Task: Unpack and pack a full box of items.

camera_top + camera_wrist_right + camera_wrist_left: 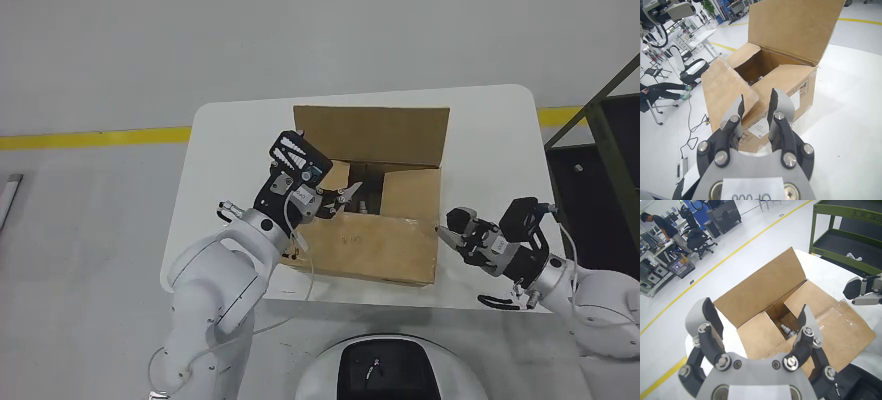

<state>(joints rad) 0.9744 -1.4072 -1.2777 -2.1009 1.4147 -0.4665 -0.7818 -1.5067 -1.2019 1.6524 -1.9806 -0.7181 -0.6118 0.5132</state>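
A: how far along is the unpack/pack job? top cam first

B: barely started, I'd say. The box (370,215) sits in the middle of the table (490,120) with its back flap (370,135) standing up, and I see nothing laid out on the white around it. Left gripper (325,178) hangs over the opening. Right gripper (450,228) is just beside the box's right side, toward the table's near right corner

A: and the left wrist cam?

B: its fingers (710,313) are spread wide with nothing between them, right above the gap between the side flaps (761,328). Down in that gap there's a small grey bottle-ish thing (786,330), so at least some of the load is inside. Can't see how much more

A: right wrist?

B: jaws apart there too, and empty. They point at the box's end wall, with the taped front flap (725,83) sticking out just beside them. Doesn't look like they're touching it. My read: opening the box is only partly done, while pulling everything out and packing it back is all left
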